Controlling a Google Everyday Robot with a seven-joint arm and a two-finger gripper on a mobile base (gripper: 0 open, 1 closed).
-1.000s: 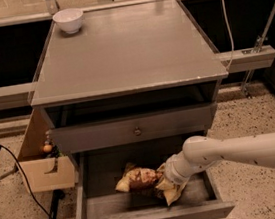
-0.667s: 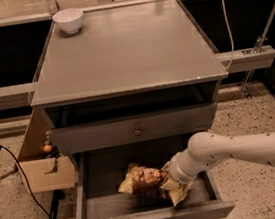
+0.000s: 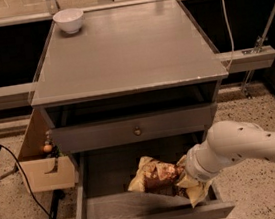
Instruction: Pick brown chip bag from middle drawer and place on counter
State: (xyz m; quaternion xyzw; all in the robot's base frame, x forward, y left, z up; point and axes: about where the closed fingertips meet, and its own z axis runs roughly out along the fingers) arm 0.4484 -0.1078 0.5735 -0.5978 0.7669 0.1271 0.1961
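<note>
The middle drawer (image 3: 104, 179) is pulled open at the bottom of the cabinet. The brown chip bag (image 3: 156, 174) is lifted off its floor, right of centre, tilted, with one tan end hanging by my wrist. My gripper (image 3: 184, 174) reaches in from the right on the white arm (image 3: 233, 149) and is shut on the bag's right part. The bag largely hides the fingers. The counter (image 3: 124, 47) is the grey top slab above.
A small white bowl (image 3: 68, 19) stands on the counter's far left corner. A shut grey drawer front with a dark knob (image 3: 137, 130) sits just above the open drawer. A wooden box (image 3: 43, 167) and a black cable (image 3: 21, 167) are at the left. Pale rails (image 3: 249, 58) run along the right.
The arm and the bag have shifted a little to the right and up together. The bag now hangs from my gripper, off the drawer's floor.
</note>
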